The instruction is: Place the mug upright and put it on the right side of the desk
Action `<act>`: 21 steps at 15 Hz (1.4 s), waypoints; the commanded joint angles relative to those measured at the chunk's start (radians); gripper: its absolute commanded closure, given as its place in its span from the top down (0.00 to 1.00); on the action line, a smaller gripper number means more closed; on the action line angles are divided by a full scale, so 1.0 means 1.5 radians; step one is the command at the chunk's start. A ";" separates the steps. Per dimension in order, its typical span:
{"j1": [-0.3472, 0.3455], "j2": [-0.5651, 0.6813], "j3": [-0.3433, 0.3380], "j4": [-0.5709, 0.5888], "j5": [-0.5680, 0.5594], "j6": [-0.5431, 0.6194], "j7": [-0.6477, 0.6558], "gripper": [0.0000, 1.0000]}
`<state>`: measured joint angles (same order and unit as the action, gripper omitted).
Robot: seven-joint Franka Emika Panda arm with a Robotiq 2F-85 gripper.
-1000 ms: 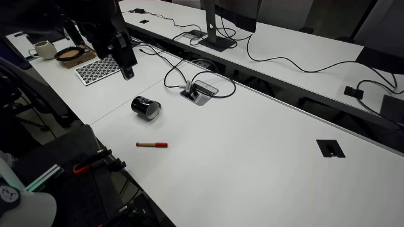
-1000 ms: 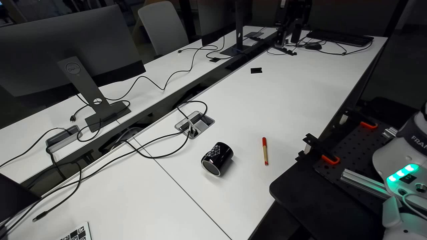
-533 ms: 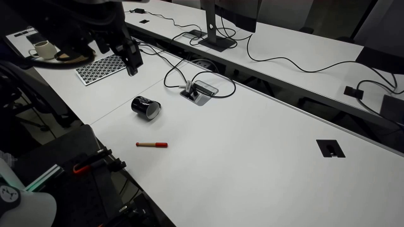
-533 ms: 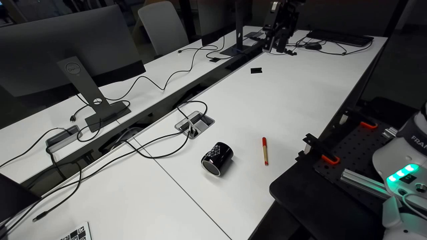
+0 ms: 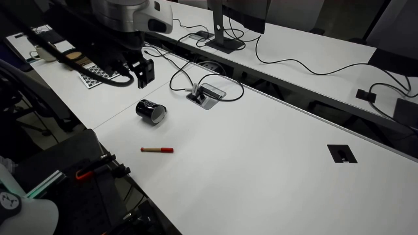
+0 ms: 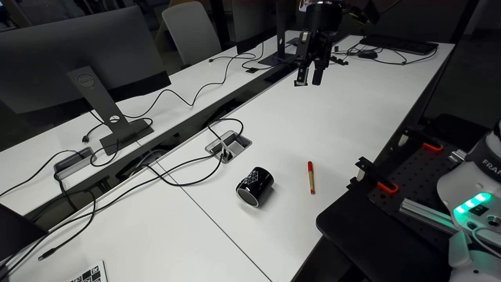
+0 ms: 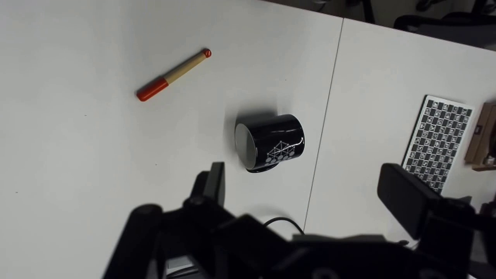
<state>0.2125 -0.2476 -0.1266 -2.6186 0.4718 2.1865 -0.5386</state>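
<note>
The black mug with a white line pattern lies on its side on the white desk, in an exterior view. Its open mouth faces the desk's long free stretch. It also shows in an exterior view, base toward that camera. In the wrist view the mug lies beyond the fingertips, mouth to the left, handle partly visible under its lower edge. My gripper is open and empty, fingers wide apart, above the desk and apart from the mug. It shows in both exterior views.
A red and tan marker lies near the mug. A desk outlet with looped black cables sits behind it. A black-and-white checkerboard and a brown box lie past the desk seam. A cream mug stands at the far end.
The arm has swung and my gripper has turned to point more downward. It has come lower in the exterior views. The mug and marker have not moved.
</note>
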 commanded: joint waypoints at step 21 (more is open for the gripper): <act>-0.061 0.263 0.102 0.103 0.350 -0.011 -0.338 1.00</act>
<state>0.1536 0.0490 -0.0117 -2.5378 0.9383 2.1780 -0.9867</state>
